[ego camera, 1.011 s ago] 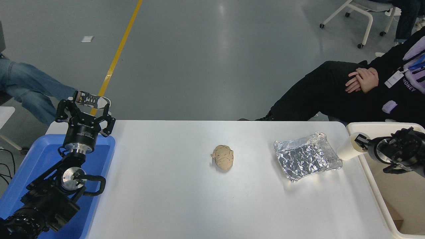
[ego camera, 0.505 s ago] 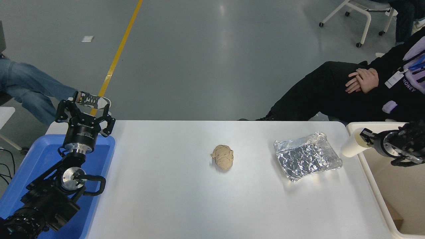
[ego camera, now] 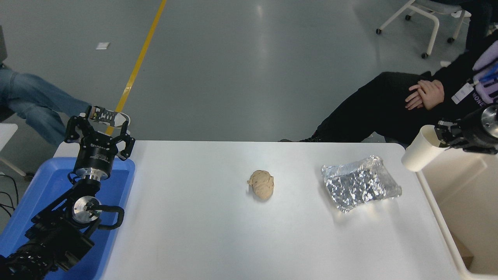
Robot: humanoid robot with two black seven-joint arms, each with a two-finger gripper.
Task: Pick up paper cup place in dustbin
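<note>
My right gripper [ego camera: 441,134] is at the right edge, shut on the rim of the cream-white paper cup [ego camera: 419,150]. It holds the cup tilted in the air over the far left corner of the cream dustbin [ego camera: 439,221], which stands off the table's right end. My left arm is parked at the lower left, and its gripper [ego camera: 99,123] is open above the blue tray [ego camera: 35,190].
A crumpled tan paper ball [ego camera: 261,184] lies mid-table. A crumpled foil sheet [ego camera: 358,187] lies right of it, near the dustbin. A person in black [ego camera: 389,107] sits at the far right, hands folded. Another person's leg [ego camera: 35,101] is at the far left.
My right gripper has lifted the cup up and slightly to the right, from the table's edge to above the dustbin's corner. The left arm has not moved.
</note>
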